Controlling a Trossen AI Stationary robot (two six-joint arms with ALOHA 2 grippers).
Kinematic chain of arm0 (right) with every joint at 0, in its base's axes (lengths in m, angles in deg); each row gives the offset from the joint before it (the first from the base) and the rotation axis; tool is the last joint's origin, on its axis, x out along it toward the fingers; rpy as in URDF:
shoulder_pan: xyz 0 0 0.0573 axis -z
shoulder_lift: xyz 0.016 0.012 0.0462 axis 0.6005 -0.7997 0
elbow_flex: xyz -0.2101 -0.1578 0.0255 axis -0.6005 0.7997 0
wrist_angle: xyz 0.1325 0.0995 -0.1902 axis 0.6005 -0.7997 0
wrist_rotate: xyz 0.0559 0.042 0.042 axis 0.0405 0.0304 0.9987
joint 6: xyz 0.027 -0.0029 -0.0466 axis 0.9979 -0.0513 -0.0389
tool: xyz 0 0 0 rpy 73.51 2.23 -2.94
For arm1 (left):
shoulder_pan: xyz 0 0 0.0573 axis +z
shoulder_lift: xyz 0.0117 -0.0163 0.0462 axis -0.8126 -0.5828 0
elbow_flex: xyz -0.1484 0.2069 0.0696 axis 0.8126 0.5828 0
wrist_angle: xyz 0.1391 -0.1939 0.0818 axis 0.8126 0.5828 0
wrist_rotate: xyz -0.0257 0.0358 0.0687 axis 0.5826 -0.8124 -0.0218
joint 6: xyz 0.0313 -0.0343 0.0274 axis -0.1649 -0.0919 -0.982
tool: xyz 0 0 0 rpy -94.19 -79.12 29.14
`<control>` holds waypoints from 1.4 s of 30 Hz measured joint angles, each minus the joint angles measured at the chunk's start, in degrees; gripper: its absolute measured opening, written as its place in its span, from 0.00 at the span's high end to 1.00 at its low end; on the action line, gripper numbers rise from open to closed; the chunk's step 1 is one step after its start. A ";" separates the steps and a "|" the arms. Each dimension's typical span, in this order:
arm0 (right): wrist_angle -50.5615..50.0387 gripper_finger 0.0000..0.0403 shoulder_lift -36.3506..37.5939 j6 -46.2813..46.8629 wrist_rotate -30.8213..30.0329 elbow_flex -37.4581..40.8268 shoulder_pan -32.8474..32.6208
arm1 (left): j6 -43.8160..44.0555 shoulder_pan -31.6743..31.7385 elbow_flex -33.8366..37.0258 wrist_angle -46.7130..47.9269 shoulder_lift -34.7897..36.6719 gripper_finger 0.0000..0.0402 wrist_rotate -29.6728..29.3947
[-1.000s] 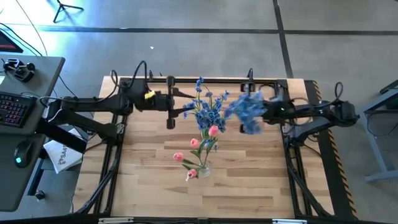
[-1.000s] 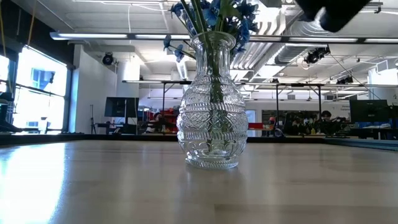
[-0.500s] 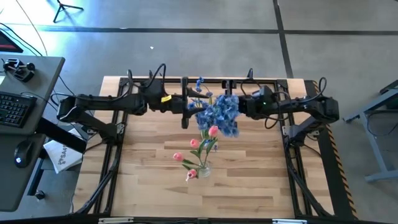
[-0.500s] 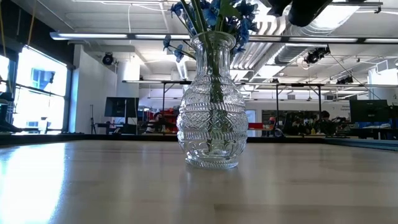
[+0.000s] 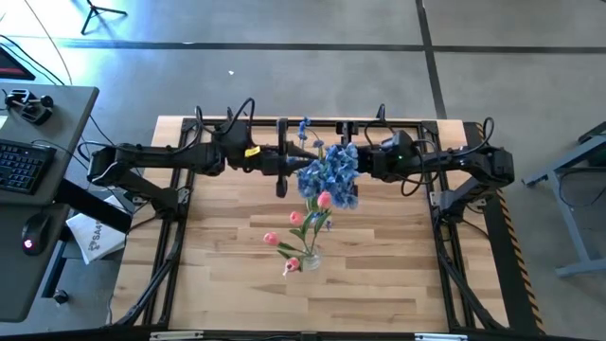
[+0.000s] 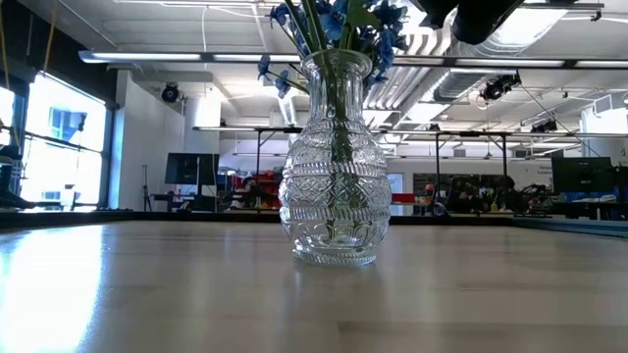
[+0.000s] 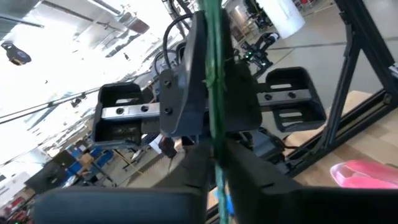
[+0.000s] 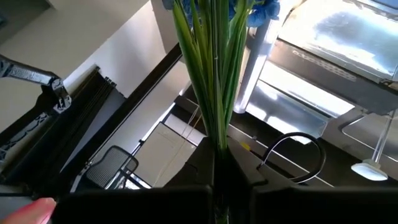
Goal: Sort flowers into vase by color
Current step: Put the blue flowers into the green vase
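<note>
The right pincer is pressed together on the green stems of a bunch of small-blossomed blue flower sprays, whose heads spread just beyond its tips, toward the left pincer. The left pincer meets it from the opposite side at the far edge of the wooden bench, its fingers pinching a thin green stem. Nearer than both pincers, the patterned clear glass vase stands upright, holding pink tulips and blue blossoms at its mouth.
</note>
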 joint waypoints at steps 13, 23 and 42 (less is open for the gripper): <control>-12.59 0.83 4.27 -0.28 -7.45 0.00 0.38 | -4.99 -1.98 0.00 0.61 0.26 1.00 -15.98; -42.59 0.46 14.12 -16.83 -29.47 0.00 -2.16 | -11.34 -3.02 0.02 -0.20 0.26 1.00 -28.21; -37.02 0.95 13.09 -26.80 -38.64 0.00 -8.46 | -8.36 -3.06 0.04 2.55 -0.02 1.00 -29.35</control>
